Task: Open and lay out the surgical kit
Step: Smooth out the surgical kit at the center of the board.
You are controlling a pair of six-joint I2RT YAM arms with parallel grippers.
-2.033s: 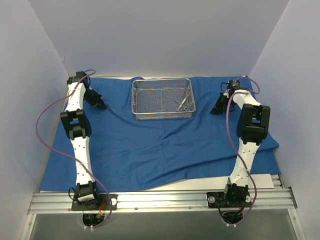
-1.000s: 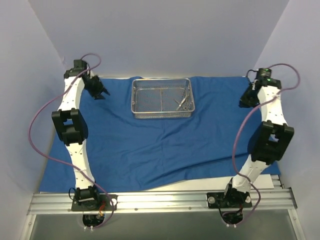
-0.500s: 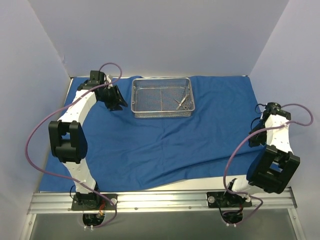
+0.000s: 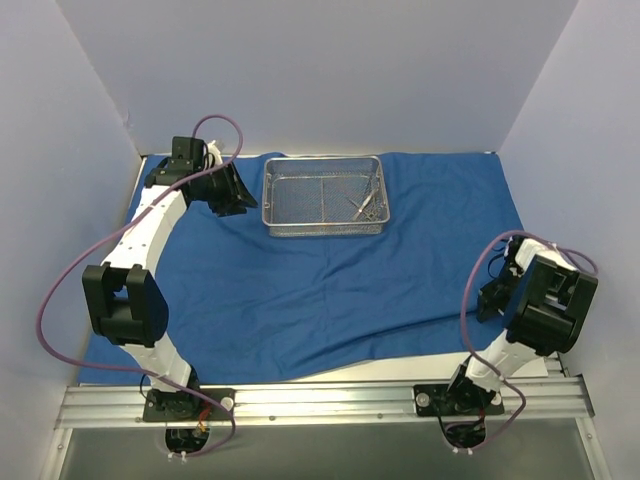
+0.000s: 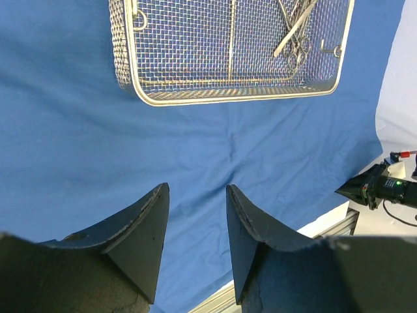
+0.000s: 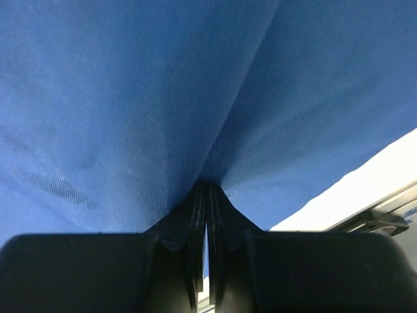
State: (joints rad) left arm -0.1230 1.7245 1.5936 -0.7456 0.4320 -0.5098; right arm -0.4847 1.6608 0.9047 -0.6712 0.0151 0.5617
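The large blue cloth wrap [image 4: 330,290] is lying spread open across the desk [image 4: 395,367], wrinkling along its near side. The rectangular silver wire-mesh tray [image 4: 268,205] is sitting on the cloth's far middle part. Thin metal scissor-handled instruments [image 4: 366,206] are lying bunched in the tray's right compartment, too tangled to count. The left end effector [image 4: 238,203] is hovering above the cloth just left of the tray, its fingers [image 5: 140,222] standing apart around nothing. The right end effector [image 4: 492,300] is pinching a raised fold of the cloth at its near right edge, with its fingers [image 6: 195,208] pressing together on it.
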